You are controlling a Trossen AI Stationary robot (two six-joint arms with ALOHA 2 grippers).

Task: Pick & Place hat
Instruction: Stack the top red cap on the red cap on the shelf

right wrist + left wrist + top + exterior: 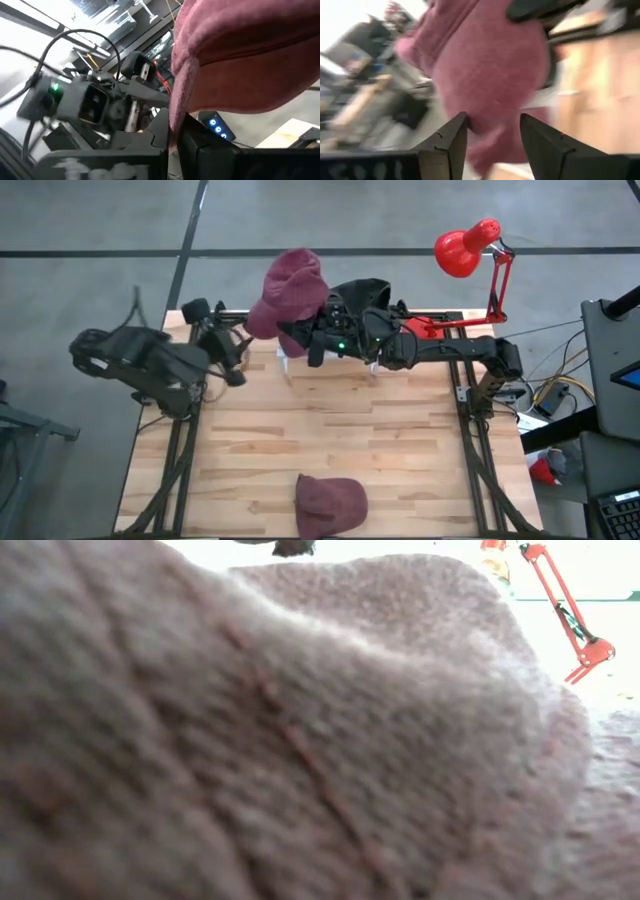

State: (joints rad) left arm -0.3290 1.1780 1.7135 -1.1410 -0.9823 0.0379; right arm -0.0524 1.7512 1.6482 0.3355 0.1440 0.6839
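Maroon hat [290, 290] pinched by right gripper [318, 335] at table's [400, 450] far edge; left gripper [238, 360] fingers parted beside it; no legible writing.

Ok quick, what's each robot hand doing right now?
Left tool: open, holding nothing, just beside the raised maroon hat.
Right tool: closed on that hat's edge.

A pale wooden plank table [400, 450] on a dark metal frame stands on a grey floor, seen from overhead. A glossy red desk lamp [466, 248] with a rounded shade leans over the table's far right corner on its jointed red arm, part of which also shows from table height. To the right, a tangle of cables [545, 395] lies beside dark equipment.
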